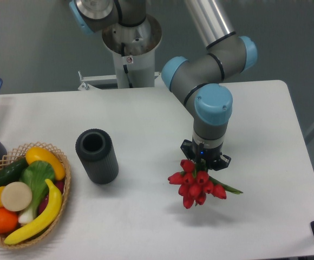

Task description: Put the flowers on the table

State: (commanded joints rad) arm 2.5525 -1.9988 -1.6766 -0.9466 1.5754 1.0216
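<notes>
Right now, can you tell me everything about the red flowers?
The flowers are a small bunch of red tulip-like blooms with green stems poking out to the right. They look artificial. The gripper holds the bunch from above, over the white table, right of the dark vase. Whether they touch the table is unclear.

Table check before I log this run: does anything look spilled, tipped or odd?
Nothing spilled. The dark cylindrical vase stands upright, its open mouth facing up. The red flowers hang beneath the end effector, above the table.
</notes>
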